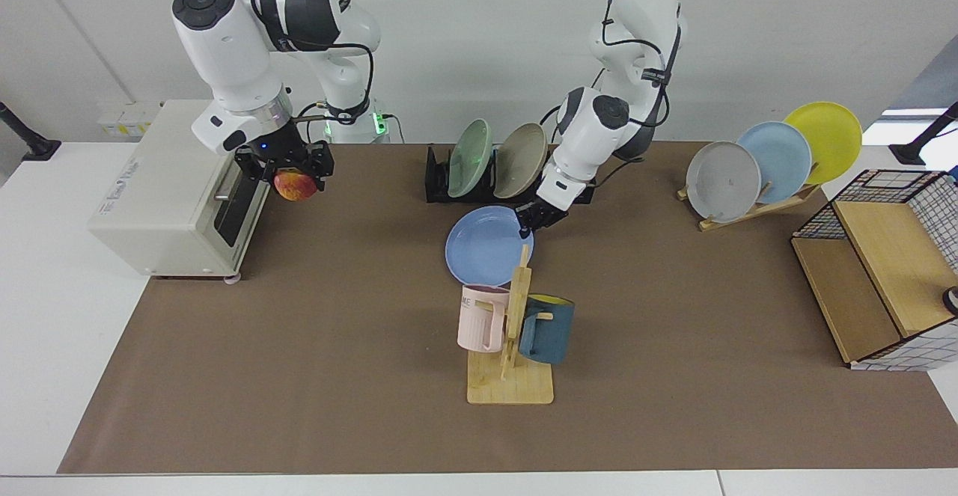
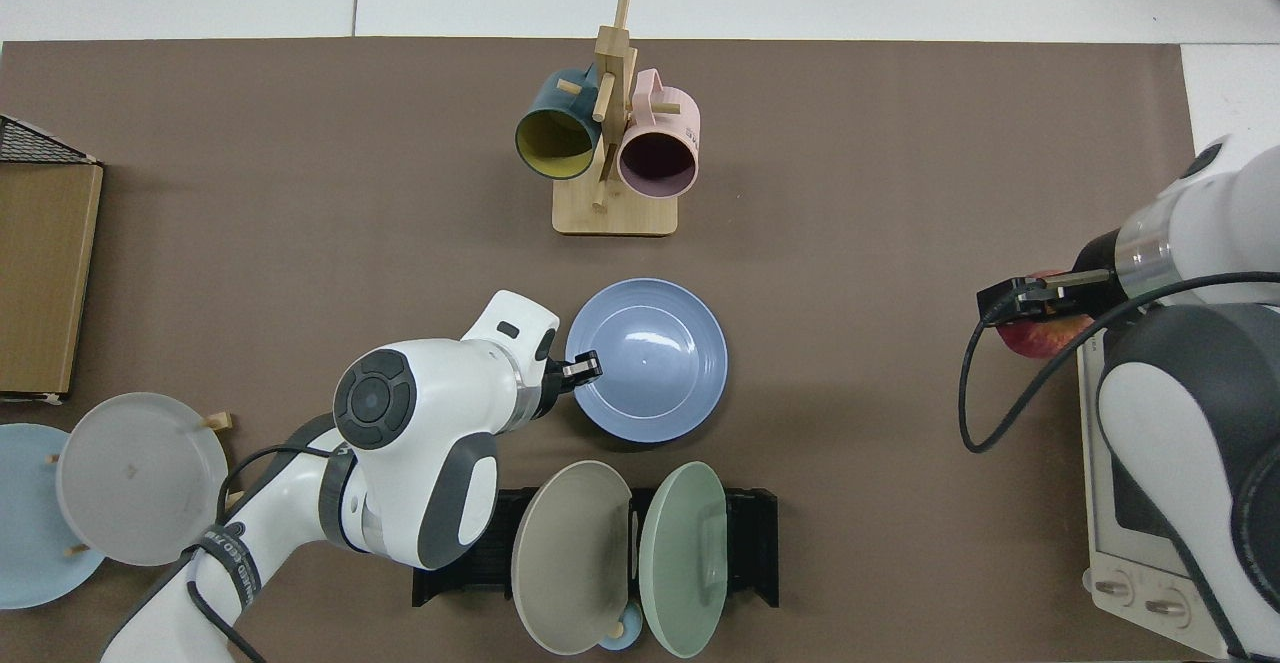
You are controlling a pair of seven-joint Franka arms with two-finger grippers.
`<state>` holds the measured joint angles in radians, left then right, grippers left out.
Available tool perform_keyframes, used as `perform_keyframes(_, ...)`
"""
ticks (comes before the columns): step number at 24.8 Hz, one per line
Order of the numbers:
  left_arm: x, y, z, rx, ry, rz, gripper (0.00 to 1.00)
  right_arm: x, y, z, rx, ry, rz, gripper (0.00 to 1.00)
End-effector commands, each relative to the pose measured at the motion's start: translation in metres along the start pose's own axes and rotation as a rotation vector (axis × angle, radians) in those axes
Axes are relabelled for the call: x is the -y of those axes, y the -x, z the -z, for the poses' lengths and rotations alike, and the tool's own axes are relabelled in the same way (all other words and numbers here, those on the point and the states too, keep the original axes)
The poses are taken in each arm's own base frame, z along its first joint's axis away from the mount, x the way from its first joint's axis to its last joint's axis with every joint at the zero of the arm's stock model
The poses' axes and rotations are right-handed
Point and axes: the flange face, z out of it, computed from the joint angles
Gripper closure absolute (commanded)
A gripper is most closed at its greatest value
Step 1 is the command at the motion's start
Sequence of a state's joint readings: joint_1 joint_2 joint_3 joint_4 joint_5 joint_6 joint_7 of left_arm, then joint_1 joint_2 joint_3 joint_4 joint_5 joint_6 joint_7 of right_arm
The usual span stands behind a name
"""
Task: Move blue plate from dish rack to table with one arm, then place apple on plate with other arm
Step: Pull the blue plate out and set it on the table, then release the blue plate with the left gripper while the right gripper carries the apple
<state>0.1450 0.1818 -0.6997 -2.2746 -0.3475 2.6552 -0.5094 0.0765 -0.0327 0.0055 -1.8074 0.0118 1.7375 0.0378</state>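
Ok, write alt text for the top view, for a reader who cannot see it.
The left gripper is letting go of the rim of the blue plate, low over the brown mat between the dish rack and a mug tree. At the far edge the right gripper holds the apple beside a toaster oven.

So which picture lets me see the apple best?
The facing view: the apple shows red and yellow under the right gripper. In the top view the gripper covers most of the apple, leaving only a red edge.
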Motion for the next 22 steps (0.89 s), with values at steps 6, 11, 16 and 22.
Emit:
perform_keyframes(6, -0.002, -0.002, -0.012, -0.006, 0.012, 0.013, 0.36, 0.012, 0.006, 0.001, -0.017, -0.005, 0.015, 1.00)
perform_keyframes(11, 0.002, -0.030, 0.030, -0.012, -0.062, -0.017, 0.09, 0.038, 0.004, -0.009, -0.037, -0.006, 0.014, 1.00)
perform_keyframes(16, 0.011, -0.053, 0.102, -0.029, -0.325, -0.094, 0.01, 0.071, -0.003, -0.023, -0.053, -0.009, -0.008, 1.00)
perform_keyframes(22, 0.032, -0.068, 0.210, -0.066, -0.423, -0.135, 0.01, 0.129, -0.010, -0.052, -0.061, -0.011, -0.040, 1.00)
